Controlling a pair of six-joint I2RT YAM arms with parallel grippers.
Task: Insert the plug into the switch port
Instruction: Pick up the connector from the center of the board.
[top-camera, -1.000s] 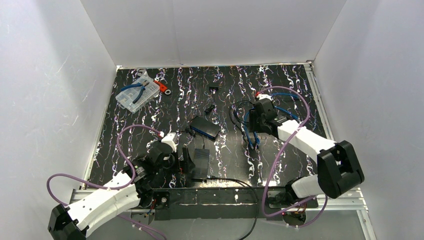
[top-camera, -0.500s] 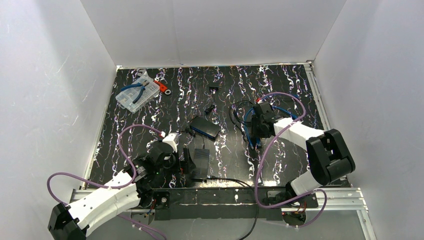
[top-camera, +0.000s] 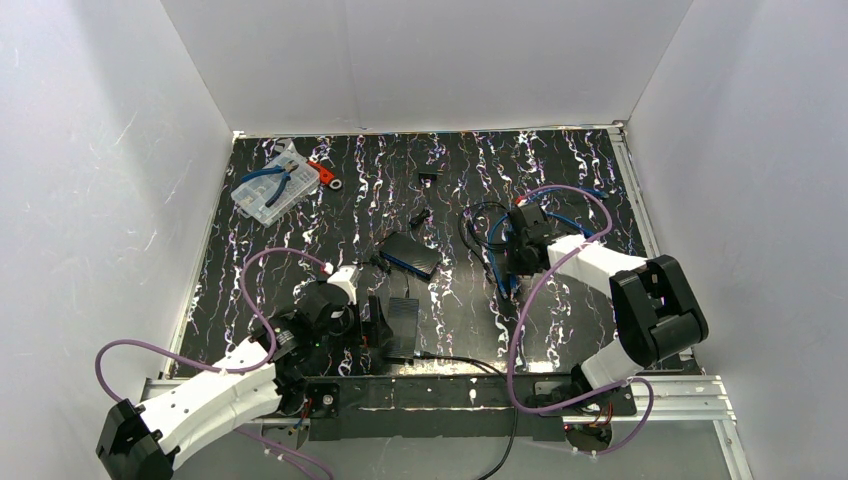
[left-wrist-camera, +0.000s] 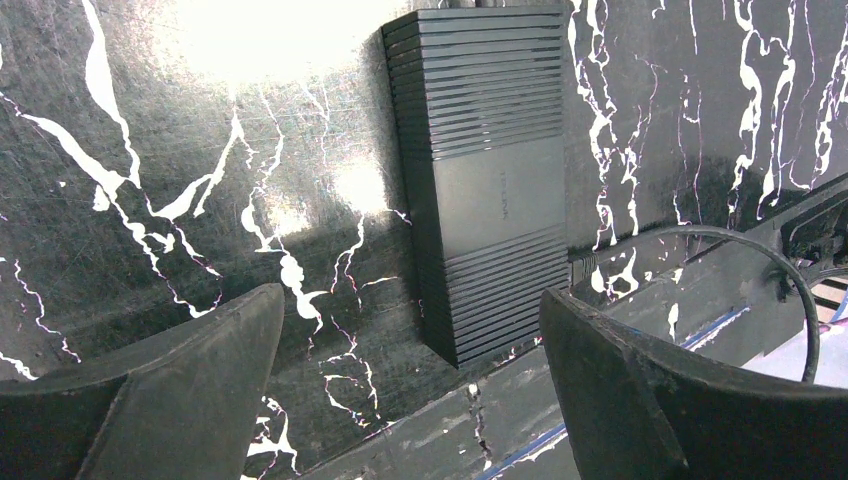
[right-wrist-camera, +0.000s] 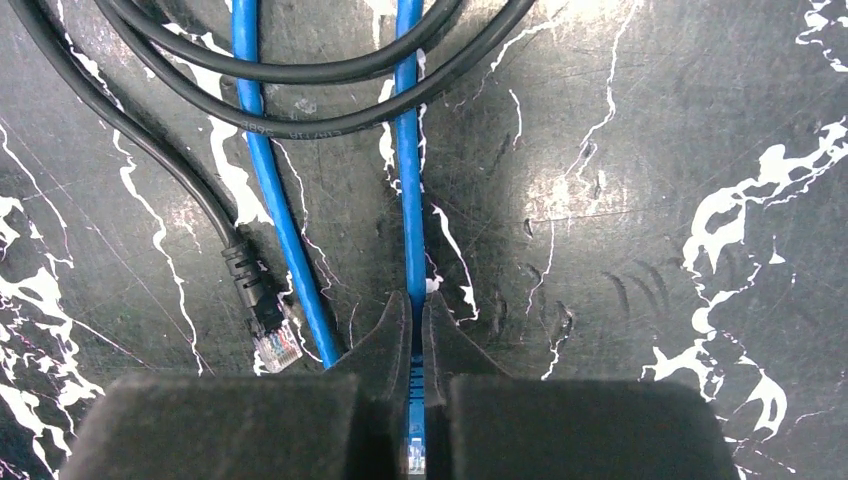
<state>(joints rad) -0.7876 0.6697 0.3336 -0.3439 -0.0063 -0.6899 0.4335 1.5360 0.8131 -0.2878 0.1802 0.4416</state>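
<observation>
One clear plastic box (top-camera: 262, 200) sits in the worktop's far left corner with one pair of blue-handled pliers (top-camera: 272, 180) lying on it; I can't make out its contents. I count two dark units: a ribbed black box (left-wrist-camera: 480, 180) by the near edge and a flat black box (top-camera: 410, 253) mid-worktop. My left gripper (left-wrist-camera: 410, 300) hangs spread wide over the ribbed one. Toward the right edge, beside one black cable (right-wrist-camera: 180, 170), run two strands of blue cable (right-wrist-camera: 408, 200). My right gripper (right-wrist-camera: 415, 300) is clamped on one strand, its plug (right-wrist-camera: 413, 458) between the fingers.
</observation>
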